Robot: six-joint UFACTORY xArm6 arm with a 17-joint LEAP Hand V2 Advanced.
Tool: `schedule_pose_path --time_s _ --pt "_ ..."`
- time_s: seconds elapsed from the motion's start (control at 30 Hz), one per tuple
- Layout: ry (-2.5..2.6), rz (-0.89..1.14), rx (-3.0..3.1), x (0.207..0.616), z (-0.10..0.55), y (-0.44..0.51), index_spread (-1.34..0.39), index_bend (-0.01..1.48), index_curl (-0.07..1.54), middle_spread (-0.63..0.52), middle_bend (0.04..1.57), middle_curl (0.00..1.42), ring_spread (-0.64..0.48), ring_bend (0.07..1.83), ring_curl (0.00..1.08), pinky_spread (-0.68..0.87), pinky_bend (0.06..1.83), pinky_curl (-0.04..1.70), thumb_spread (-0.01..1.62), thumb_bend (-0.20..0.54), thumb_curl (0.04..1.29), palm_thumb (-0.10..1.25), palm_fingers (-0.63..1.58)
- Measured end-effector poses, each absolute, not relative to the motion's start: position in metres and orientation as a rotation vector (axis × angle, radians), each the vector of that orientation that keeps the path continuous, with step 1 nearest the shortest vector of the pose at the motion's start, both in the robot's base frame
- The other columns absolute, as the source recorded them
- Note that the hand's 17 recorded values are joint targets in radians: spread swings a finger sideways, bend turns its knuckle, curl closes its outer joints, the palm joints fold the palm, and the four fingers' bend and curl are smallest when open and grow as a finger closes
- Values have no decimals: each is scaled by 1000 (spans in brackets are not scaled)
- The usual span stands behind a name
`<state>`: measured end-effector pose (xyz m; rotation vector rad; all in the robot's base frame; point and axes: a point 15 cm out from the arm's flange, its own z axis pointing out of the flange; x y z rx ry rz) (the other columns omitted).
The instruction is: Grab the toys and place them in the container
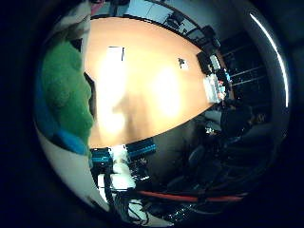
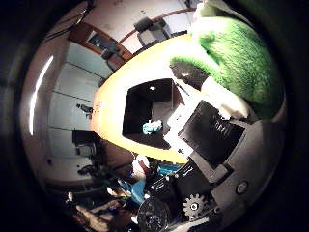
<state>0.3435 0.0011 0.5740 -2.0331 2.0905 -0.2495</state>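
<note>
The hand [image 2: 212, 140] shows as white and black parts with a small gear close to the palm camera. A green plush toy [image 2: 241, 53] fills much of the thumb-side view and presses against the hand's white parts; the fingers appear to be curled round it, though the wrap itself is largely hidden. In the little-finger-side view the same toy shows green with blue patches, tight against the palm.

Past the hand lies the wooden desk [image 1: 152, 80], seen from above. On it stands an open black container [image 2: 147, 111], just beside the hand's parts in the thumb-side view. A small teal toy [image 2: 152, 127] lies on the container's floor near one wall.

Farther along the desk a small dark object [image 1: 182, 63] lies on the wood, well apart from the hand. Office chairs [image 2: 149, 26] stand at the desk's far edge.
</note>
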Motion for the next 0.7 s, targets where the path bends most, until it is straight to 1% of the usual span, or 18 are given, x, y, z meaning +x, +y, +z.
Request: schedule_pose_path --time_s 0.4,0.7 --pt "1894 -232 -2139 337 582 95 -312 988 1046 -182 1271 940 -292 1263 942 -232 1134 1158 937 -15 746 1040 1009" --pt "1744 -233 -2164 350 586 158 -312 973 1045 -184 1252 948 -298 1250 953 -240 1116 1174 935 -15 753 1039 1024"
